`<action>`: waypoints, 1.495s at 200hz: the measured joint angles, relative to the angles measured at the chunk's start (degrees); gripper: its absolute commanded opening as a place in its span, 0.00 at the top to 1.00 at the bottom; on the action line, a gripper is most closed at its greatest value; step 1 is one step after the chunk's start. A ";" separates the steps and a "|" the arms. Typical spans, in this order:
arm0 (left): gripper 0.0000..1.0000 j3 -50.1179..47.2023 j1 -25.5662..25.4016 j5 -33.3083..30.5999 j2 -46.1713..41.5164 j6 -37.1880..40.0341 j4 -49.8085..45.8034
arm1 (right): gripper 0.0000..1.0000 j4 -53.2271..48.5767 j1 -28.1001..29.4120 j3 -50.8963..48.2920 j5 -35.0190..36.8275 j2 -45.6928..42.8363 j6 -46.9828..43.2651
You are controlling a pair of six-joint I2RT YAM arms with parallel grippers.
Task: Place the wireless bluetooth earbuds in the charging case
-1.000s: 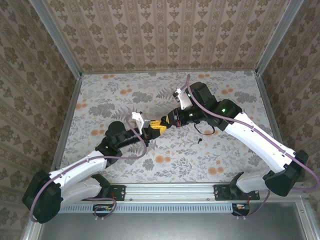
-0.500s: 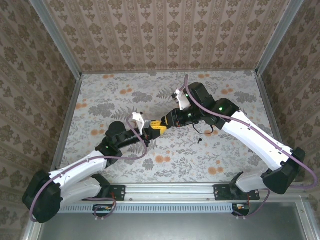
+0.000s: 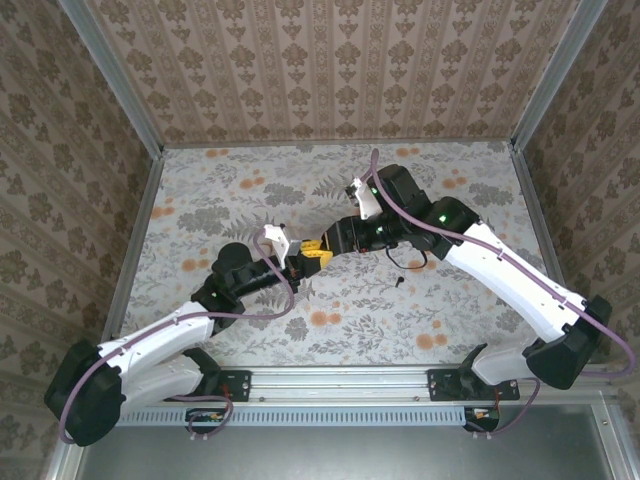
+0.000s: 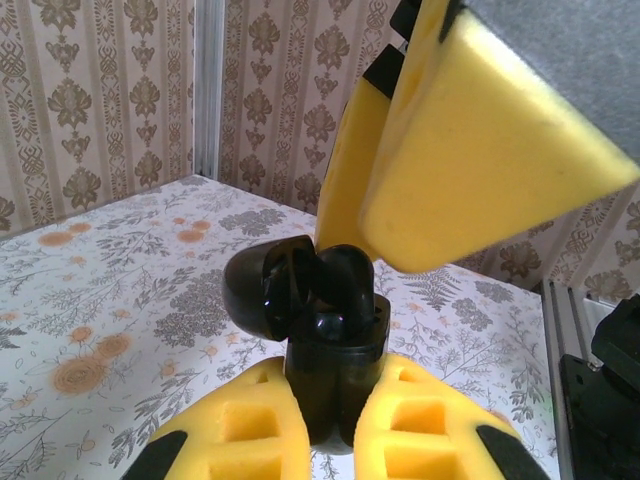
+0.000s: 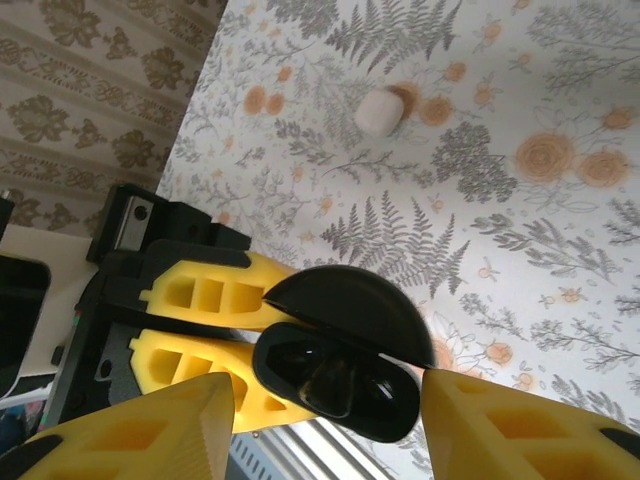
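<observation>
My left gripper is shut on the lower body of the black charging case, holding it upright above the table. Its lid is hinged open to the left. One black earbud sits in the case's top, standing a little proud. From the right wrist, the same earbud lies in the open case under the lid. My right gripper is open, its fingers either side of the case and not touching it. In the top view the grippers meet at mid-table. A tiny black piece lies on the table to the right.
A small white round object lies on the flowered table beyond the case. The right arm's black cable loops low near the tiny piece. Patterned walls and metal rails enclose the table on three sides.
My right gripper's jaws have opened, leaving the earbud in the case. Both arms have stayed almost where they were; the left grip is unchanged.
</observation>
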 measured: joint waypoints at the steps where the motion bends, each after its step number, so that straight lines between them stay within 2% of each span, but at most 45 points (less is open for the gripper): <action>1: 1.00 0.00 0.00 0.00 0.00 0.02 0.00 | 0.48 -0.02 0.00 0.00 0.09 -0.02 0.04; 69: 1.00 0.00 -2.21 -5.22 -0.02 3.50 -0.02 | 0.53 -1.57 2.54 0.09 7.34 -5.42 5.66; 118: 1.00 -0.02 -2.97 -8.48 -0.85 5.33 -0.02 | 0.55 -1.53 5.11 0.09 9.57 -4.63 8.92; 195: 1.00 -0.09 -3.04 -9.68 -2.19 6.45 -0.24 | 0.68 -1.11 5.35 0.09 9.79 -0.96 10.14; 299: 1.00 -0.31 -3.08 -10.38 -2.16 6.84 -0.48 | 0.68 -0.94 5.49 1.29 9.57 0.52 10.08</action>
